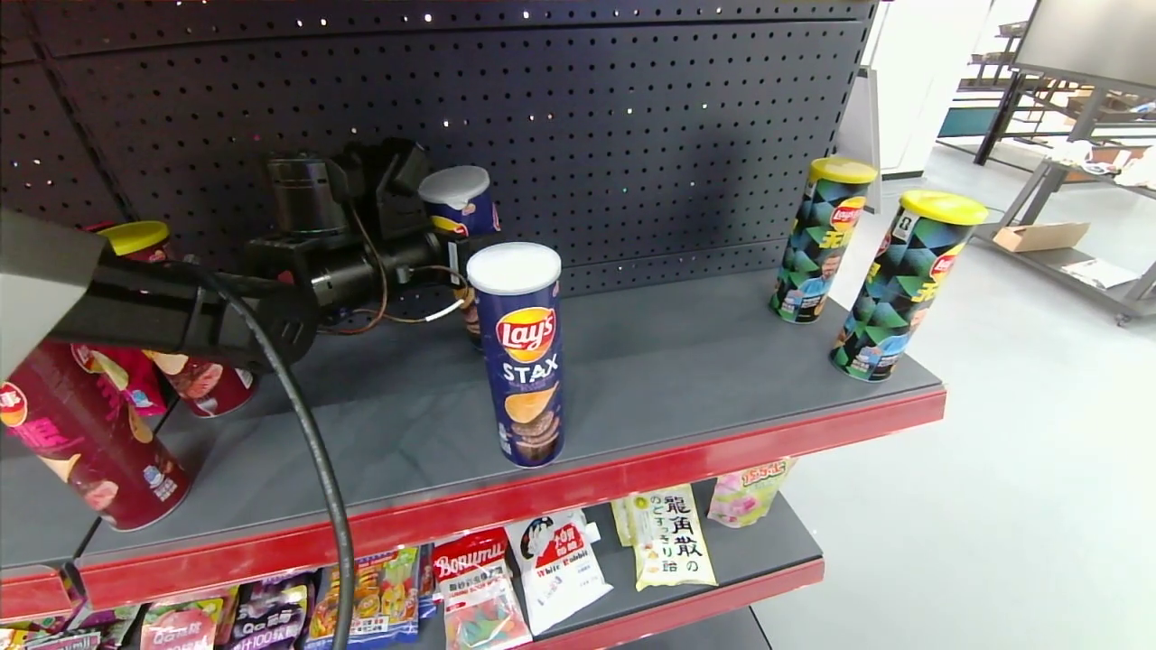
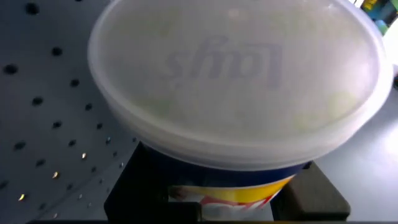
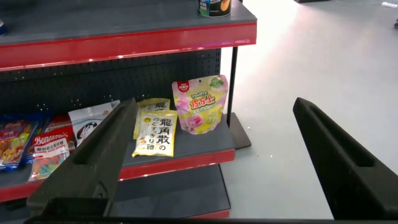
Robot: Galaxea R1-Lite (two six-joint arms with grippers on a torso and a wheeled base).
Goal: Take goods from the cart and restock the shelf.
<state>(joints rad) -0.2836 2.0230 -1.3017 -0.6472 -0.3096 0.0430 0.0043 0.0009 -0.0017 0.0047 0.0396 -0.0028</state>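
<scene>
Grey shelf (image 1: 686, 379) bears chip cans (image 1: 526, 361); left jaws clamp a blue can (image 1: 459, 203); right jaws gape empty.

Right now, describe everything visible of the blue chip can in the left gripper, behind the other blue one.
The blue can is a tube with a dark blue wrapper, a yellow-and-red emblem and a cloudy white plastic lid, closed. It is upright at the back of the upper shelf, near the pegboard; the front can hides its lower part. The left gripper clamps its sides below the lid.
</scene>
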